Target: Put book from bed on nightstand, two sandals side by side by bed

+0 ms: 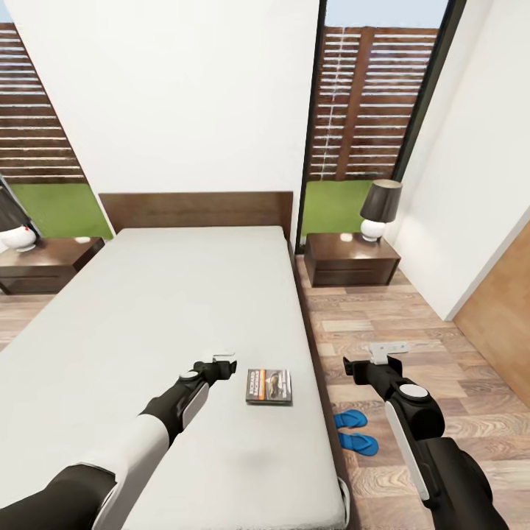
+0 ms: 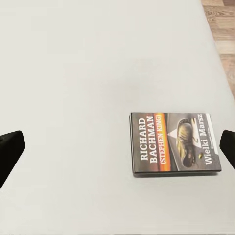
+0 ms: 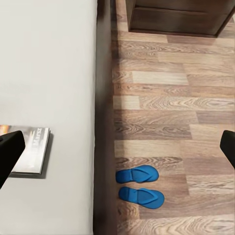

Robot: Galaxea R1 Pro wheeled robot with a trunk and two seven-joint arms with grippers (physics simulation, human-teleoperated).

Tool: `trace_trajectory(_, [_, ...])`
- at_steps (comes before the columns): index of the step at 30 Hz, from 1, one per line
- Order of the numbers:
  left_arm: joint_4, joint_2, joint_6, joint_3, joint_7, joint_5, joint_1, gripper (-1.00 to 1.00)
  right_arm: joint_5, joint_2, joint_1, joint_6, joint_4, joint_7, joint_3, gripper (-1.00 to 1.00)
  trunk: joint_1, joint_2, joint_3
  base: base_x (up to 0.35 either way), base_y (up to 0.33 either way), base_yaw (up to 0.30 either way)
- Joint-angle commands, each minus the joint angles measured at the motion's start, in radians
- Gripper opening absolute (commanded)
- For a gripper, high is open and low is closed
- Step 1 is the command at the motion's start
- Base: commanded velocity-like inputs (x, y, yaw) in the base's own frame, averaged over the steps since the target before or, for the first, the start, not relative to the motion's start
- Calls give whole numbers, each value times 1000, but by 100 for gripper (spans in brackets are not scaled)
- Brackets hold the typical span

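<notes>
Surroundings: you face the bed (image 1: pixel 162 309) lengthwise, its headboard (image 1: pixel 195 210) against the white wall; a nightstand (image 1: pixel 352 259) stands on each side, the right nightstand carrying a lamp (image 1: pixel 379 210) with a dark shade, the left nightstand (image 1: pixel 44 263) carrying a second lamp (image 1: pixel 15 224).
In the way: nothing lies on the mattress between your left gripper and the book; the dark bed frame (image 3: pixel 104 122) runs between the mattress and the wooden floor (image 1: pixel 412 331).
Book: the book (image 1: pixel 269 386) lies flat on the mattress near the right edge, cover up; in the left wrist view (image 2: pixel 174 144) you read its white lettering and orange band.
Sandals: two blue sandals (image 1: pixel 353 430) lie side by side on the floor, just beside the bed frame; also seen in the right wrist view (image 3: pixel 139 184).
Left gripper: your left gripper (image 1: pixel 219 364) hovers over the mattress just beside the book, not touching it; jaws spread wide, holding nothing, black fingertips (image 2: pixel 10 152) at the frame edges.
Right gripper: your right gripper (image 1: pixel 375 362) hangs over the floor beyond the sandals, well short of the right nightstand; jaws wide apart, empty, fingertips (image 3: pixel 9 152) dark at the edges.
</notes>
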Motion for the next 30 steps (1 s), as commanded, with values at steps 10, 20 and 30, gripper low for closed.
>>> trace_trajectory(10, [-4,3,16,-10,-95,8,0,100,2,-2,-1,6,-1,-5,2,100,1,-2,-18,0,0,0])
trace_trajectory(20, [-25,3,2,-7,-182,13,2,100,2,-2,-1,6,-1,-5,1,100,1,-2,-35,0,0,0])
trace_trajectory(30, [-112,-8,-27,-4,-112,37,1,100,2,-2,-1,5,-1,-6,1,100,1,-2,-51,0,0,0])
